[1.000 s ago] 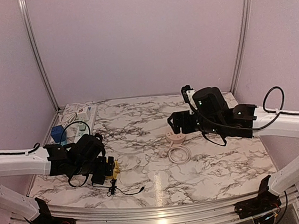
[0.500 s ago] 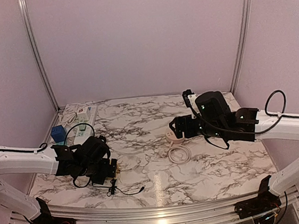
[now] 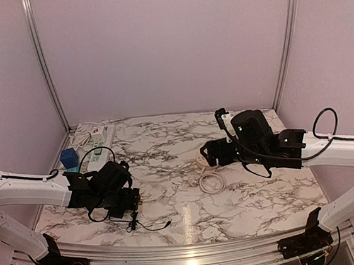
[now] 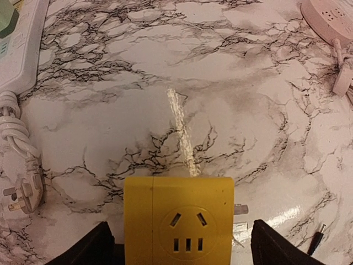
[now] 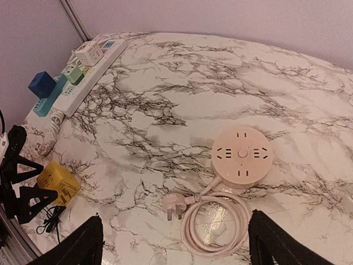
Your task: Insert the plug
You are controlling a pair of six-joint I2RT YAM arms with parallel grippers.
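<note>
A yellow cube adapter (image 4: 177,218) lies on the marble, socket face up, with metal prongs (image 4: 240,209) sticking out of its right side. My left gripper (image 4: 185,248) is open and straddles it, a small gap showing at each finger. From above, the left gripper (image 3: 128,201) hides the cube. The right wrist view shows the cube (image 5: 58,182) between those black fingers. A pink round socket hub (image 5: 242,156) sits mid-table with its coiled cord (image 5: 216,221) and pink plug (image 5: 174,208). My right gripper (image 5: 176,248) hangs open above them, holding nothing.
A white power strip (image 3: 99,141) with adapters runs along the back left, a blue cube (image 3: 69,158) beside it. Its white plug (image 4: 22,193) lies left of the yellow cube. A thin black cable (image 3: 142,223) trails near the front edge.
My left gripper has moved right and down over the yellow cube, covering it in the top view, and its jaws have narrowed a little. The right arm has shifted only slightly.
</note>
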